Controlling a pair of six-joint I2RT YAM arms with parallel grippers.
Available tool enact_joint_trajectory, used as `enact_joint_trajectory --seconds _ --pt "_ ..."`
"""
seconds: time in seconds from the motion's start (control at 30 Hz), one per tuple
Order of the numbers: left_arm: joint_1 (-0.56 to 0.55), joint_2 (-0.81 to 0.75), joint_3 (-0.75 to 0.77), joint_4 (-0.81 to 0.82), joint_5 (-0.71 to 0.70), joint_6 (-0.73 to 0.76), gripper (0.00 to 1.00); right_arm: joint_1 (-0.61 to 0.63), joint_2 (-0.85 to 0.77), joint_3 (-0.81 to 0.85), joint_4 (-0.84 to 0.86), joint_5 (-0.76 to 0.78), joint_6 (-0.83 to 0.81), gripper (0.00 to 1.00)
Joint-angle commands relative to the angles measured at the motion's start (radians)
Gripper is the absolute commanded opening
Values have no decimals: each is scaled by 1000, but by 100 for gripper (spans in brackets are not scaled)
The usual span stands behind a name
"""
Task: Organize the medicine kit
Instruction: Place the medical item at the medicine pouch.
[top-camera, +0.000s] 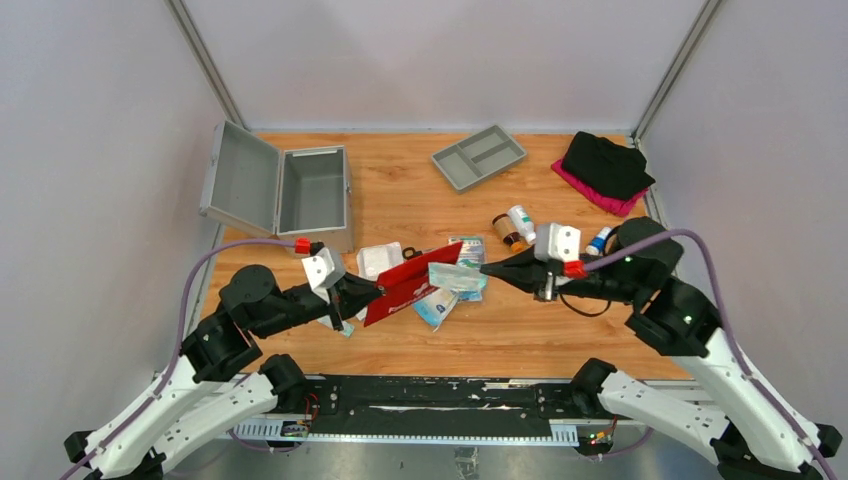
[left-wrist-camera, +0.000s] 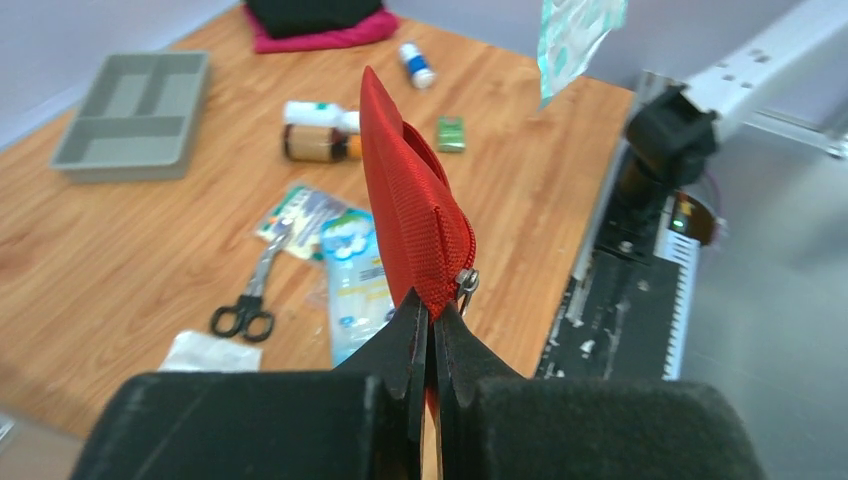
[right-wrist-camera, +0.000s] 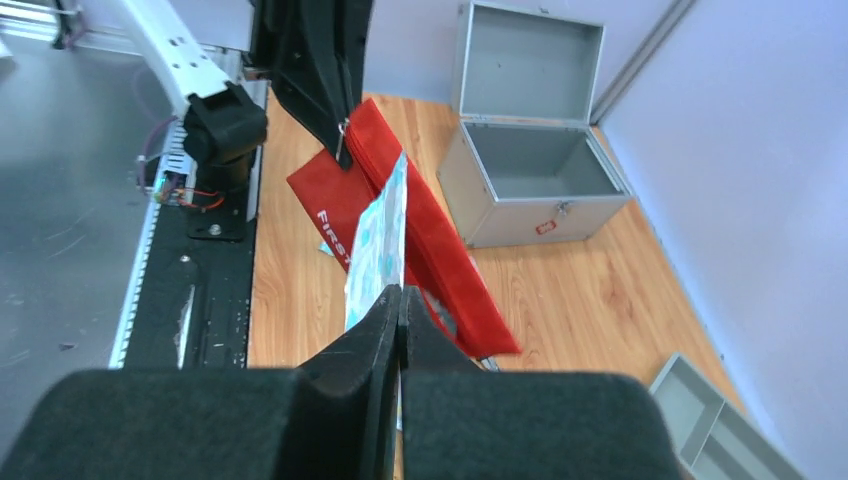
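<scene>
My left gripper (top-camera: 372, 290) is shut on the corner of a red first-aid pouch (top-camera: 412, 281) and holds it up off the table; in the left wrist view the pouch (left-wrist-camera: 410, 200) stands on edge, its zipper pull by my fingertips. My right gripper (top-camera: 487, 269) is shut on a pale blue-green packet (top-camera: 455, 275) and holds it in the air beside the pouch's far end. In the right wrist view the packet (right-wrist-camera: 380, 240) hangs edge-on just in front of the pouch (right-wrist-camera: 425, 235). The open grey metal case (top-camera: 300, 190) stands at the back left.
A grey divider tray (top-camera: 478, 156) and black and pink cloths (top-camera: 605, 170) lie at the back. A brown bottle (top-camera: 508, 233), a white bottle (top-camera: 521, 222) and a blue-capped tube (top-camera: 598, 240) lie right of centre. Scissors (left-wrist-camera: 248, 300), flat packets (left-wrist-camera: 352, 280) and a small green box (left-wrist-camera: 451, 133) lie on the table.
</scene>
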Motion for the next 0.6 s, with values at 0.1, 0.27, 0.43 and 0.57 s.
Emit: enact_joint_trajectory --seconds 0.1,0.27,0.43,0.57 --pt "4 27 64 68 331 11 0 -10 -14 172 -351 -133 -176 0" --pt "4 48 86 101 420 -20 0 -11 -12 230 -422 -150 -224 0" --pt "5 65 103 99 463 -22 0 -9 -22 249 -444 -128 -260 0" --pt "4 65 107 75 448 -2 0 -11 -24 254 -443 -97 -275 0"
